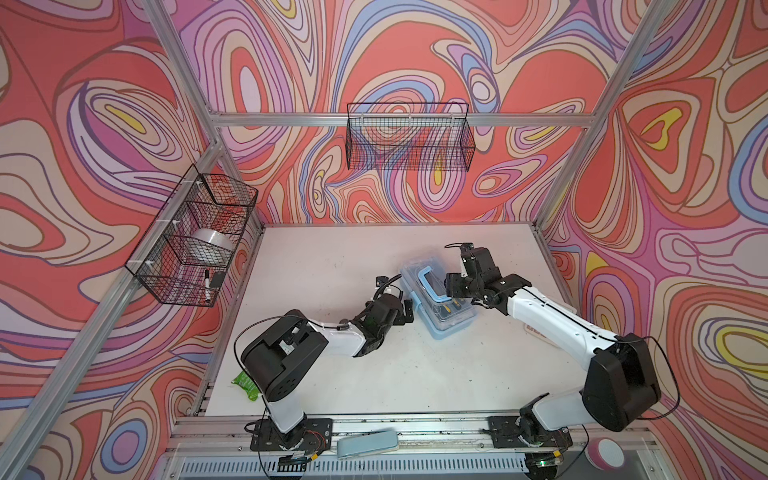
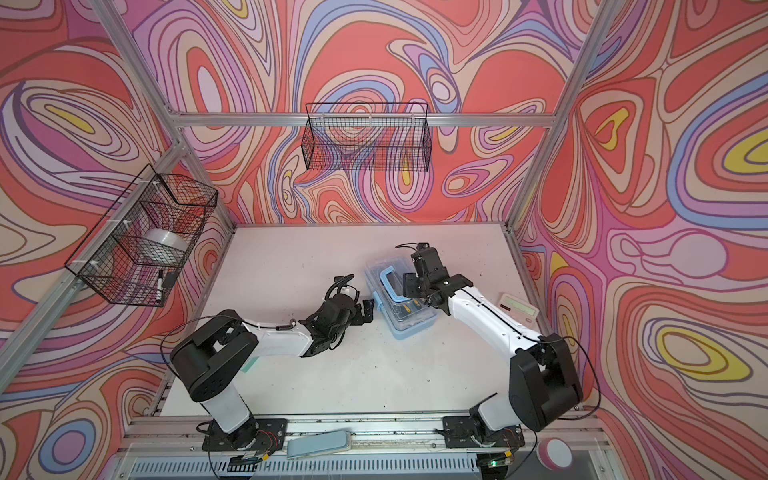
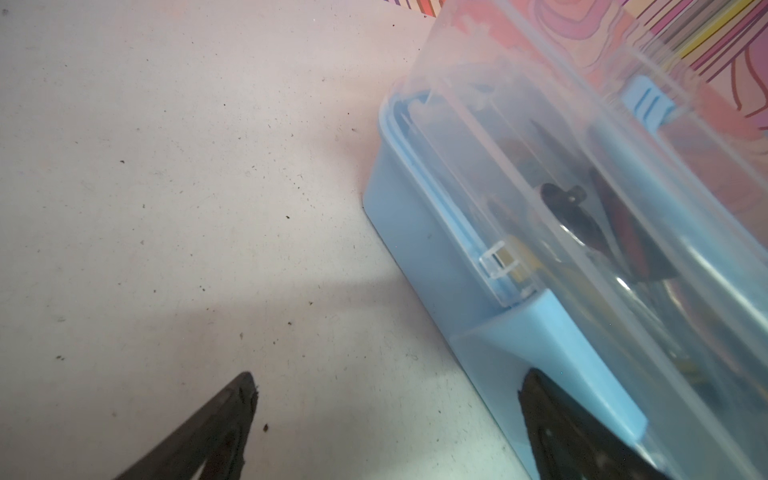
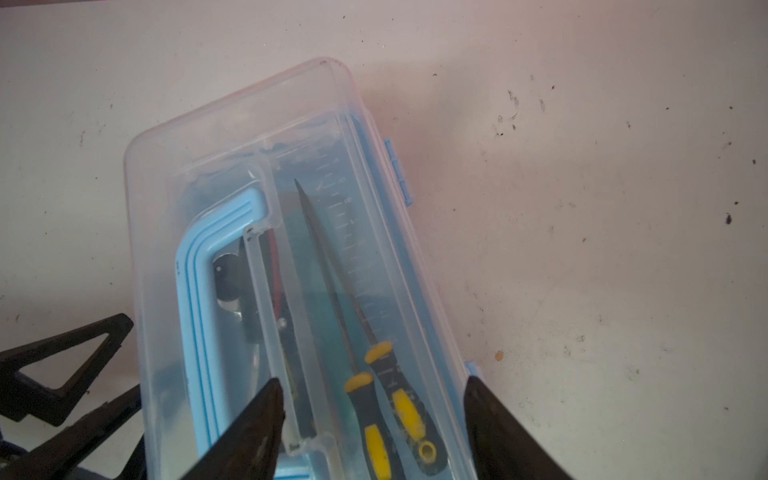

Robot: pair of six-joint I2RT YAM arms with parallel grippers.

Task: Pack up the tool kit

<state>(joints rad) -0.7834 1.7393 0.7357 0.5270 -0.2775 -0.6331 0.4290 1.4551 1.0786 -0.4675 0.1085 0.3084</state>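
Observation:
The tool kit [image 1: 446, 320] [image 2: 409, 322] is a light blue case lying slantwise right of the table's middle, with its clear lid [image 4: 249, 137] down over it. Through the lid I see the blue C-shaped handle [image 4: 199, 291], two yellow-and-black screwdrivers [image 4: 399, 407] and a black ratchet [image 4: 226, 274]. My right gripper [image 1: 451, 286] [image 4: 372, 380] hovers open over the lid, holding nothing. My left gripper [image 1: 406, 309] [image 3: 386, 378] stands open at the case's left side [image 3: 415, 249], one finger in front of its blue latch [image 3: 552, 345].
A wire basket [image 1: 195, 232] on the left wall holds a tape roll and a marker. Another basket [image 1: 409, 137] hangs on the back wall. A green packet [image 1: 245, 384] lies front left, the pedal [image 1: 368, 444] on the front rail, the pink calculator [image 2: 517, 309] far right.

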